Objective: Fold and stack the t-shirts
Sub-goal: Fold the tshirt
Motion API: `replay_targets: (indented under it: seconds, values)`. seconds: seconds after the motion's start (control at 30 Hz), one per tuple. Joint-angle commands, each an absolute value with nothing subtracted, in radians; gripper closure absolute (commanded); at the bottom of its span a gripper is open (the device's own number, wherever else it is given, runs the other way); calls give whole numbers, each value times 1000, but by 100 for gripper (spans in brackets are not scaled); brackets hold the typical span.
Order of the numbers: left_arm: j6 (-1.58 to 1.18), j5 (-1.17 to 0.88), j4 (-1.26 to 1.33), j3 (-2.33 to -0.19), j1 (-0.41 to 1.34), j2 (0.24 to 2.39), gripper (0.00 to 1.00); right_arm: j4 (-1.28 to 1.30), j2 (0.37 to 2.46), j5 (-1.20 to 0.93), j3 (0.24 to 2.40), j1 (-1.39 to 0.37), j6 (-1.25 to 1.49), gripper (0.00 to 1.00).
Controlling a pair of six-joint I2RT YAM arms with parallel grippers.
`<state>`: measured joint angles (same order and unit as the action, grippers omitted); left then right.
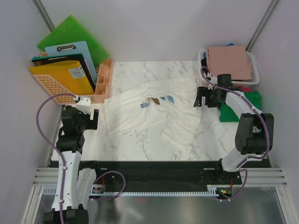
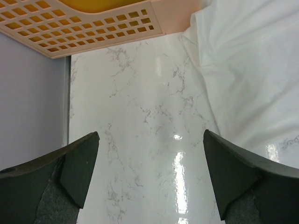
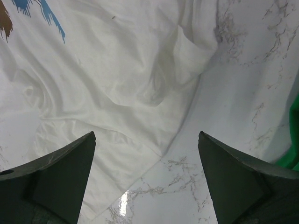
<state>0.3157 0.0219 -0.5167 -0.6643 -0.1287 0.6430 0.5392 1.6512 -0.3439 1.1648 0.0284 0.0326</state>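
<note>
Far left of the cream-white t-shirt (image 1: 149, 114), a peach basket (image 1: 70, 91) holds upright folder boards (image 1: 70, 35). The left gripper (image 2: 150, 135) hangs just off the shirt's left edge, over bare table (image 1: 140, 144). Its 2 jaws are spread wide with nothing between them.

The shirt itself lies mid-table, print (image 1: 156, 100) facing up. It is rumpled rather than flat, and its near right part is bunched into loose folds.

The right gripper (image 3: 145, 135) hovers over the shirt's right side, where a sleeve (image 3: 194, 51) curls back on itself. Its jaws are also wide apart and empty.

Right of the shirt, partly under that arm, a green t-shirt (image 1: 250, 99) lies folded. Beyond it, a dusty-pink t-shirt (image 1: 231, 63) sits folded on top of a white mesh basket (image 1: 254, 70).

The cloth looks light, limp and thin. It will likely sag from any single pinch and drag its slack along, and it may skate on the glossy marble instead of holding still.

Folding has not started on this shirt, so it probably needs flattening first. Good holds would be the stitched edges: the left shoulder or sleeve seam for the left jaws, the curled sleeve or the hem corner for the right. The fingers should press down to the table so both layers get caught, and the 2 arms should lift together.
</note>
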Motion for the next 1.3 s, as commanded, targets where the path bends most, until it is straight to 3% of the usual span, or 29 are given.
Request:
replay_targets:
  seconds: [0.0, 0.43, 0.67, 0.73, 0.8, 0.83, 0.97, 1.1, 1.27]
  values:
    - [341, -51, -528, -676, -133, 681, 0, 522, 1623, -373, 1144, 28, 9, 2]
    - [345, -66, -548, -681, -133, 660, 0, 416, 1903, -354, 1334, 28, 61, 2]
    - [347, -69, -548, -686, -132, 672, 0, 397, 1948, -316, 1376, 26, 94, 2]
    - [348, -71, -546, -687, -132, 673, 0, 396, 1945, -313, 1367, 25, 95, 9]
    - [348, -71, -546, -687, -130, 673, 0, 393, 1937, -316, 1347, 25, 92, 29]
    - [347, -74, -546, -687, -132, 675, 0, 391, 1934, -314, 1342, 26, 92, 30]
    - [348, -74, -546, -687, -132, 675, 0, 397, 1940, -314, 1336, 26, 78, 23]
    - [350, -81, -548, -684, -132, 678, 0, 419, 1950, -314, 1341, 26, 64, 9]
    - [391, -141, -568, -686, -126, 729, 0, 419, 1931, -305, 1327, 28, 41, 8]
